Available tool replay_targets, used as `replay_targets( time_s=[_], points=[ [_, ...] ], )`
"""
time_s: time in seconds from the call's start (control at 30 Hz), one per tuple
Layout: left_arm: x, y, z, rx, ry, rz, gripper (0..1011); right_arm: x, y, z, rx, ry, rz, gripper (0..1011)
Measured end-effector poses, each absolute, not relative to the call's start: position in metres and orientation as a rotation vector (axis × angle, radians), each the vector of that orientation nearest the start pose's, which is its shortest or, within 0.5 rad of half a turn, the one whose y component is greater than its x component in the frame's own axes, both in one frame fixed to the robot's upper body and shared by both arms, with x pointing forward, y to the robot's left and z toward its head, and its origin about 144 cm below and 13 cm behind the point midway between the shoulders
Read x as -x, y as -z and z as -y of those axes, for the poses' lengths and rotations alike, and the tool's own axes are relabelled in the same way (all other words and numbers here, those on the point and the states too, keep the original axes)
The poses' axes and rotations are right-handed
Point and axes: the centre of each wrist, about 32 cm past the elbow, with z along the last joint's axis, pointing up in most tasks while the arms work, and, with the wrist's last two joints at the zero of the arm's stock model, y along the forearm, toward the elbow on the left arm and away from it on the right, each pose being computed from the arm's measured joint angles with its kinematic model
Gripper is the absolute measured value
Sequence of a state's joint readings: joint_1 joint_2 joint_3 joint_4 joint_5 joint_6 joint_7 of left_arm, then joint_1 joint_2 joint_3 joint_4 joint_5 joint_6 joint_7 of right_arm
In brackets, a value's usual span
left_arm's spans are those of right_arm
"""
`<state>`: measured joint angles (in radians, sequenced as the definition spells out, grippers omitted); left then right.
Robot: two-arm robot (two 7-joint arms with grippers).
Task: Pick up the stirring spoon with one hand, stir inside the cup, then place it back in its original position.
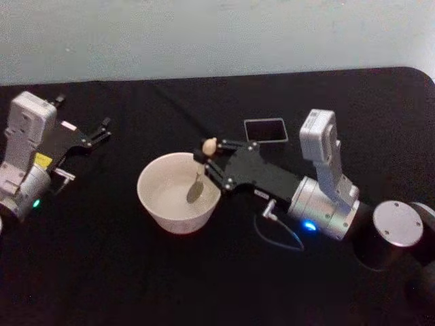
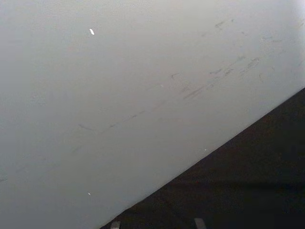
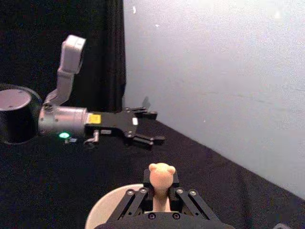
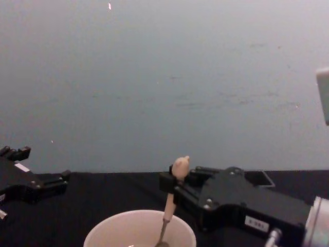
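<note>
- Black cloth covered the tabletop (image 1: 136,272), and a pale grey-blue wall (image 1: 204,34) rose behind it, so the pale things of the task stood out plainly
- Near the middle stood the wide, round, cream-pink cup (image 1: 175,219); behind it and to the right, apart from it, stood the dark square-mouthed holder box (image 1: 265,130) with nothing in its mouth, probably set near so that the trip back would be short
- From the right, the black angular right hand (image 1: 206,161) on its silver wrist reached over the cup's far right rim, its fingers clamped together on the slim stirring spoon with a pale beige knobbed handle and a small dark bowl (image 1: 198,180)
- The grip sat high on the handle, just under the knob, which poked up above the fingers in the right wrist view; this seemed meant to hold the hand above the rim while the thin neck and bowl hung down inside the cup
- The spoon leaned slightly, with its bowl low near the cup's middle; whether it touched the bottom could not be told
- By the look of it, stirring was the step in hand, and the return to the box was not yet done
- At the far left, the black left hand (image 1: 103,130) lay low, well apart from the cup, with its fingers apart and holding nothing, out of the working arm's way
</note>
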<state>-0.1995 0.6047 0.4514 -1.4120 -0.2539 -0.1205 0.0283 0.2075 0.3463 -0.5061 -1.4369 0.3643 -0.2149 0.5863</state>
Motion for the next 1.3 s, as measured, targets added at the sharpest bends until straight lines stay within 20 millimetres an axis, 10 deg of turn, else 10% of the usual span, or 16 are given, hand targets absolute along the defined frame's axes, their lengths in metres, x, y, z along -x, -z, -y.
replay_targets(
  time_s=[1.3],
  points=[
    [-0.489, -1.14, -0.31, -0.305, -1.248, 0.285, 1001, -0.496, -1.131, 0.168, -0.042, 0.545, 0.127, 174]
  ],
)
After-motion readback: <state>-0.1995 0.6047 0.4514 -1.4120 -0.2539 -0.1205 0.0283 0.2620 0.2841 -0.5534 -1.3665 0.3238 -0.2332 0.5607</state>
